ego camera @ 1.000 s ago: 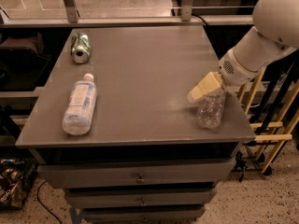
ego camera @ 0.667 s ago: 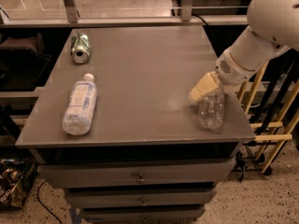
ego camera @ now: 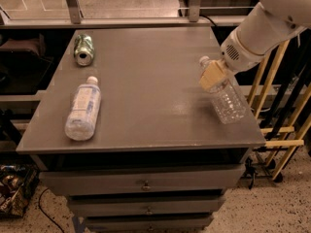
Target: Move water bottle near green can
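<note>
The water bottle [ego camera: 227, 100] is small, clear and ribbed, with a white cap. It leans at the table's right front, cap pointing up and to the left. My gripper [ego camera: 212, 75] is at the bottle's neck, its cream fingers closed around the upper part. The white arm reaches in from the upper right. The green can [ego camera: 83, 49] lies on its side at the table's far left, a long way from the bottle.
A larger bottle with a wide white label [ego camera: 83, 109] lies on its side at the left front of the grey table [ego camera: 146, 72]. Drawers sit below the tabletop. Wooden slats [ego camera: 284, 130] stand just right of the table's edge.
The water bottle lay on its side at the right front; now it leans with its cap up and to the left. My gripper has risen slightly with it.
</note>
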